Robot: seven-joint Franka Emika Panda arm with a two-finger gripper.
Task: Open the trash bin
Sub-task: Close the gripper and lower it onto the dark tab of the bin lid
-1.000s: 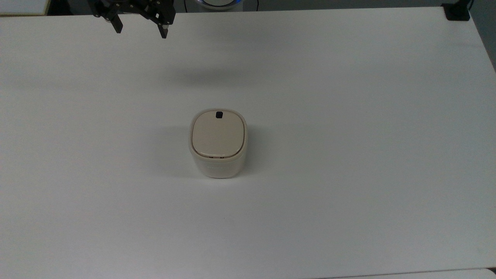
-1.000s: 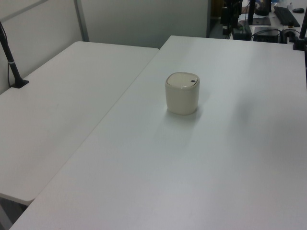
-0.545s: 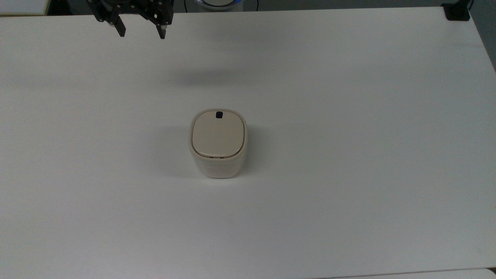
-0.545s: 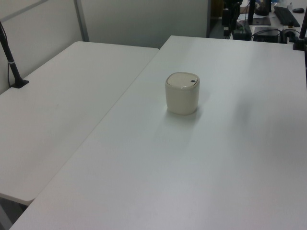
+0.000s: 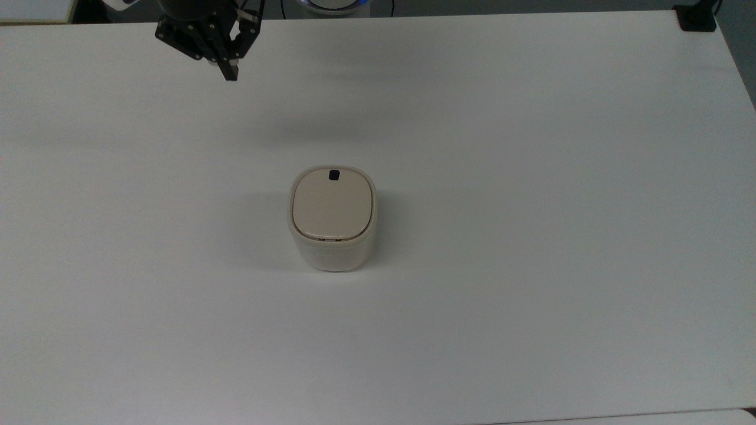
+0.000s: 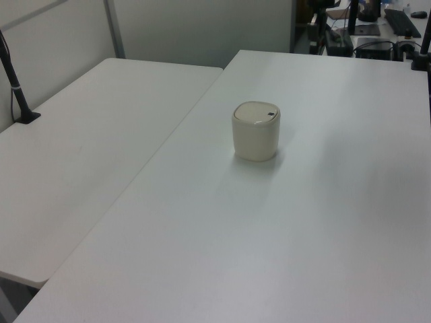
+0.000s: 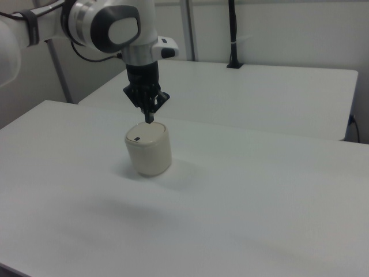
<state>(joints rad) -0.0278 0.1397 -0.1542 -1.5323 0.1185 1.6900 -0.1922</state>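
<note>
The trash bin (image 5: 332, 236) is a small cream-white tub with a flat beige lid (image 5: 332, 206), which lies flat and closed on it. A small black square mark (image 5: 333, 175) sits near the lid's far edge in the top view. It stands mid-table, also seen in the left view as the trash bin (image 6: 256, 131) and in the right view as the trash bin (image 7: 149, 151). My black gripper (image 5: 229, 73) hangs in the air at the top view's upper left, shut and holding nothing. In the right view the gripper (image 7: 150, 118) points down, its tip just above the lid's far edge in the picture.
The white table (image 5: 531, 236) spreads wide around the bin. A second white table (image 6: 87, 148) adjoins it on the left view's left, with a black post (image 6: 15, 84) clamped on it. A black clamp (image 5: 697, 18) sits at the top view's far right corner.
The gripper's fingers, spread apart a second ago, have come together. The gripper has turned and moved slightly down in the top view. The bin has not moved.
</note>
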